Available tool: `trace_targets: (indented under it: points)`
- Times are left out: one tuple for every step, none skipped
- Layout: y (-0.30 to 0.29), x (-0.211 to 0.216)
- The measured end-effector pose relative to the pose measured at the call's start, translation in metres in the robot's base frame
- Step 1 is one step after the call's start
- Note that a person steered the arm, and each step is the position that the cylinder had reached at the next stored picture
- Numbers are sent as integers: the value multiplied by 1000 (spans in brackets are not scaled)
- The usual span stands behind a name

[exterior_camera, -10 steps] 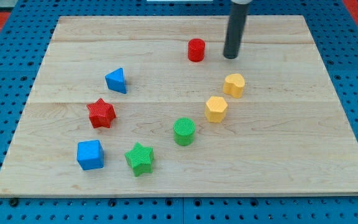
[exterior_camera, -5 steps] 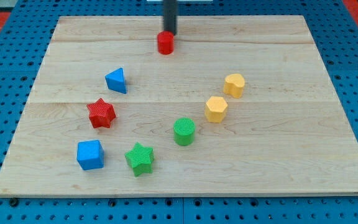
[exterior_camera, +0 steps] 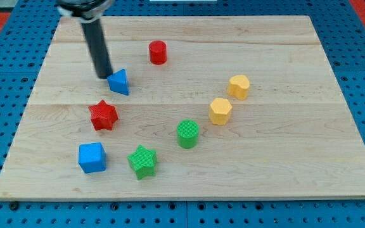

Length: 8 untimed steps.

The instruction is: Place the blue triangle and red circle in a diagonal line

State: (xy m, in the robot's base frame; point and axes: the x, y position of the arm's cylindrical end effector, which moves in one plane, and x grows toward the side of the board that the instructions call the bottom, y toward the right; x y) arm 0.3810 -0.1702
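Observation:
The blue triangle (exterior_camera: 118,82) sits on the wooden board (exterior_camera: 296,164) at the upper left. The red circle (exterior_camera: 158,52) stands up and to the right of it, near the view's top. My tip (exterior_camera: 104,75) is just left of the blue triangle, touching or nearly touching its upper left side. The dark rod rises from there toward the view's top left.
A red star (exterior_camera: 102,115) lies below the blue triangle. A blue cube (exterior_camera: 92,157) and a green star (exterior_camera: 142,161) sit near the view's bottom left. A green cylinder (exterior_camera: 187,133) is at the middle. Two yellow blocks (exterior_camera: 220,111) (exterior_camera: 238,86) stand at the right.
The rod pushed the red circle leftward along the top, then left it and moved down-left to the blue triangle's left side. The circle ended a little lower and further left.

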Motion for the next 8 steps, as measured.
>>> trace_targets:
  points:
    - [-12,26]
    - [4,41]
    - [17,41]
    - [4,41]
    - [-28,76]
    - [-29,110]
    - [-38,110]
    - [-45,110]
